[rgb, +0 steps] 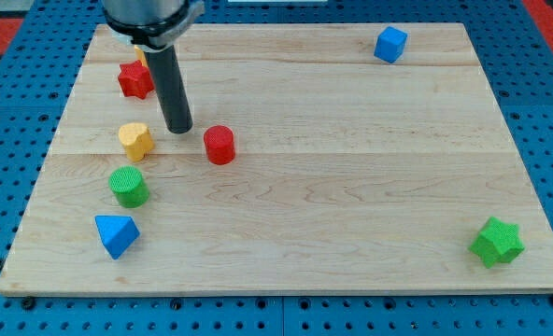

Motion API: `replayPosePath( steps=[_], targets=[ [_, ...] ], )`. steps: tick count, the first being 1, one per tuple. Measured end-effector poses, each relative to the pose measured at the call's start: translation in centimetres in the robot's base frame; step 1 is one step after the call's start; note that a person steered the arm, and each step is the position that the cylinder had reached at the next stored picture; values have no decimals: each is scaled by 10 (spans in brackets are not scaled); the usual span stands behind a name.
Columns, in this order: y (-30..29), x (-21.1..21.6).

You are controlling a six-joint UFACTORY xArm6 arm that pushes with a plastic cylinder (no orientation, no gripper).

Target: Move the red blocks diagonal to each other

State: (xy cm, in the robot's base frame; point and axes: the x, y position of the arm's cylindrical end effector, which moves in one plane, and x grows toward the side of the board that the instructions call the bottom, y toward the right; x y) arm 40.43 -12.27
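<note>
Near the bench's [351, 215] upper left, my tip [179, 129] rests between the yellow block [135, 140] on the view's left and the red cylinder [219, 145] on the view's right, close to both, touching neither as far as shows. This tool is a plain rod with no jaws to open or close. A red star [134, 80] lies up-left of the rod. Below sit a green cylinder [128, 187] and a blue block [117, 234]. A blue cube [389, 44] lies top right, a green star [496, 242] bottom right.
</note>
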Motion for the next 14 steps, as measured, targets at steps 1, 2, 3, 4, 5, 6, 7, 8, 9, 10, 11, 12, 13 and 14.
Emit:
replayPosePath(
  steps=[1,2,3,4,5,6,7,8,9,10,11,12,13,14],
  targets=[
    [4,-53],
    [10,-128],
    [-29,-143],
    [-35,-125],
    [-67,-114],
    [-56,-94],
    [-31,-77],
    [13,-112],
    [-26,-121],
    [-89,-117],
    [-96,-109],
    [-66,-99],
    [-48,-80],
    [8,-84]
  ],
)
